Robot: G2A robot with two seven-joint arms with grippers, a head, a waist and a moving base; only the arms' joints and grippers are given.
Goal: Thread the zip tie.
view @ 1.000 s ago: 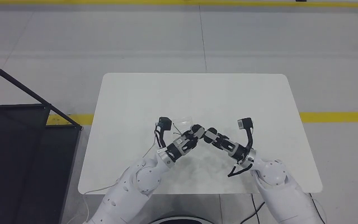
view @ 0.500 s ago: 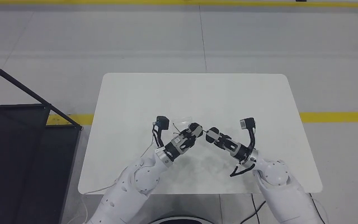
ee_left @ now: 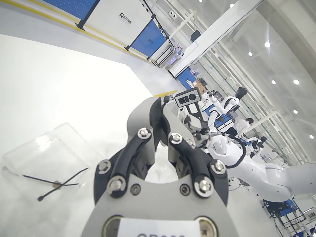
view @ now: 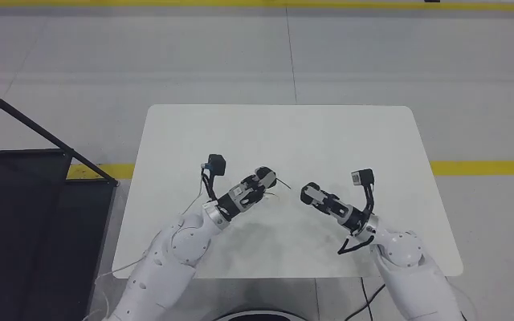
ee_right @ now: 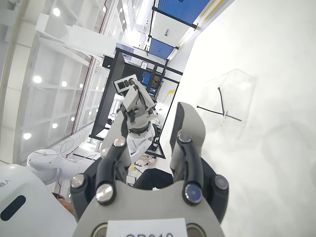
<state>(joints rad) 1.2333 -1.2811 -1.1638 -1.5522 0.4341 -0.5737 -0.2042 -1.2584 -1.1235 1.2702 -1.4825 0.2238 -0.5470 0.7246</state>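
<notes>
While two black zip ties [ee_left: 56, 186] lay crossed on a clear sheet [ee_left: 42, 144] near the middle of the table [view: 361, 144], your left gripper [ee_left: 158, 109] hung close by them, its fingers pressed together on a third tie. Your right gripper [ee_right: 153, 117] hovered beside it with fingers spread, likely readied for a pick. One tie was already held, so the work looked under way.

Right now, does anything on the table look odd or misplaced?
Two black zip ties lie crossed on the clear sheet, both straight, not looped. The left gripper is shut on a third tie, the right gripper open; only the left holds a tie.
</notes>
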